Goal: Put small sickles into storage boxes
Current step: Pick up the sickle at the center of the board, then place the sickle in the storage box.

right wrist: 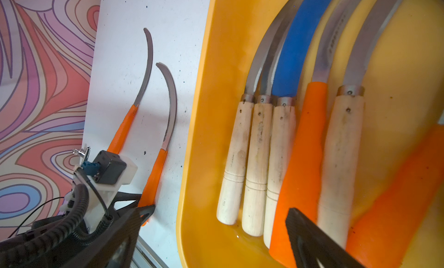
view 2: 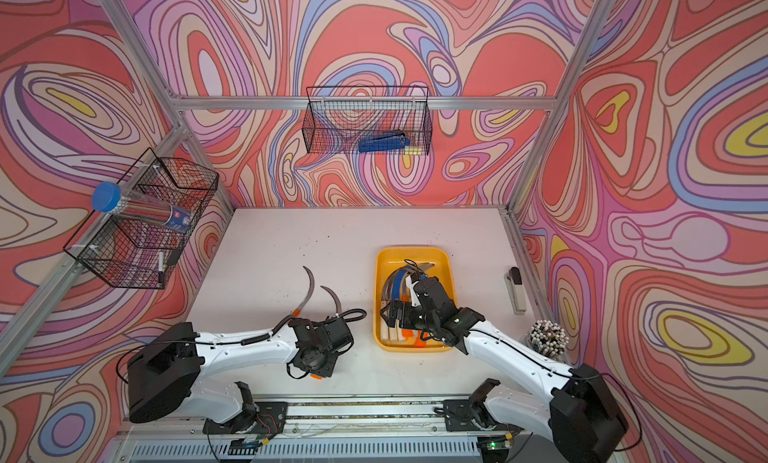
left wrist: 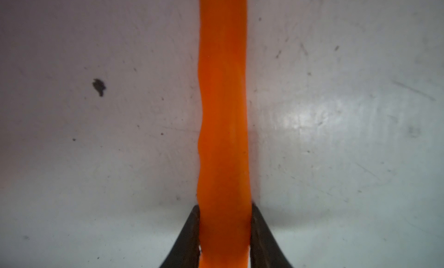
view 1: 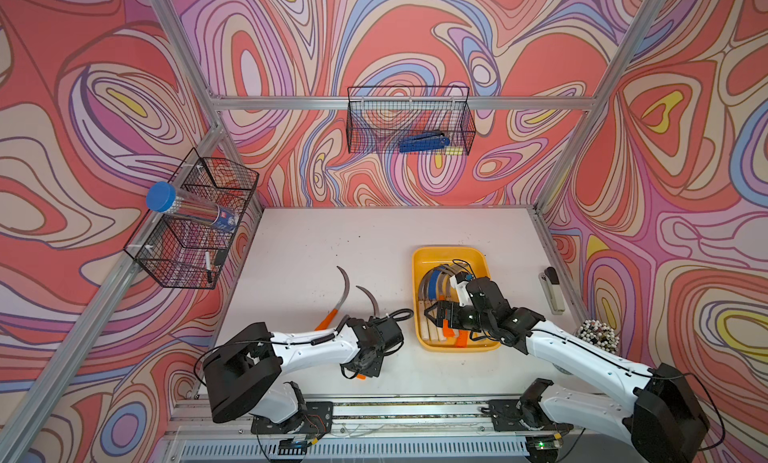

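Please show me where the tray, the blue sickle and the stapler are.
Tray (view 1: 449, 251): a top view, far rim.
Blue sickle (right wrist: 298, 50): right wrist view, middle of blade.
Stapler (view 1: 552, 294): a top view, pale body.

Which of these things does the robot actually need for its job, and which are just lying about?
Part of the job:
- sickle nearer the tray
- sickle farther from it
- six stowed sickles
- yellow tray

Just lying about:
- wire baskets
- blue tool
- blue-capped tube
- stapler
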Robot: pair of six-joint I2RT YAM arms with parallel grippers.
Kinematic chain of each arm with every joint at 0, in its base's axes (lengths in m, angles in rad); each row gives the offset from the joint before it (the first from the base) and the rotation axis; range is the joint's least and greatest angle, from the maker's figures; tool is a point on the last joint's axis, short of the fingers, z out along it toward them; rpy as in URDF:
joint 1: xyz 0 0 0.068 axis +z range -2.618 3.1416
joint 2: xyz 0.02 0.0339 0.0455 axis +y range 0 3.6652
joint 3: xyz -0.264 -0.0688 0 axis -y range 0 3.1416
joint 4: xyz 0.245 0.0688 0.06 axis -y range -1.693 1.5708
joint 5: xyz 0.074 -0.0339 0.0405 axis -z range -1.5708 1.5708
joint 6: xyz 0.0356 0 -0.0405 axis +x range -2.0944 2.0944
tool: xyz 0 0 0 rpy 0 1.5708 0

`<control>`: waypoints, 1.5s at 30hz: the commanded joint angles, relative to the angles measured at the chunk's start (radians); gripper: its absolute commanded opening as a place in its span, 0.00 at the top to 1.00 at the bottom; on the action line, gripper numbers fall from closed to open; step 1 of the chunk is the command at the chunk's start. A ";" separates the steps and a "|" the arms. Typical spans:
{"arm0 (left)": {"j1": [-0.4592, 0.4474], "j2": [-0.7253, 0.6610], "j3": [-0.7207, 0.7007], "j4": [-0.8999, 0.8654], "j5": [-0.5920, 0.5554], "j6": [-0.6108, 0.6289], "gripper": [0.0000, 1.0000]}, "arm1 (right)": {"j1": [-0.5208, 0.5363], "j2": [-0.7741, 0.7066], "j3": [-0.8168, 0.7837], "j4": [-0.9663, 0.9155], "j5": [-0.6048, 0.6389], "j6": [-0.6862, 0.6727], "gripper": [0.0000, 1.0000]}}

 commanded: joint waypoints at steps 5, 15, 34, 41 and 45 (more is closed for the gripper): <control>-0.001 -0.058 0.021 -0.005 -0.016 -0.005 0.75 | 0.007 -0.015 -0.011 0.007 0.005 0.005 0.02; 0.000 -0.107 0.057 -0.003 -0.019 0.029 0.75 | 0.007 -0.019 -0.013 0.016 -0.002 0.016 0.02; 0.070 -0.183 0.160 0.033 0.097 0.122 0.73 | 0.007 -0.010 -0.029 0.209 -0.055 0.162 0.02; 0.108 -0.178 0.187 0.054 0.154 0.152 0.73 | 0.010 0.051 -0.001 0.280 -0.074 0.195 0.03; 0.119 -0.188 0.211 0.055 0.167 0.165 0.73 | 0.014 0.093 0.022 0.325 -0.087 0.214 0.03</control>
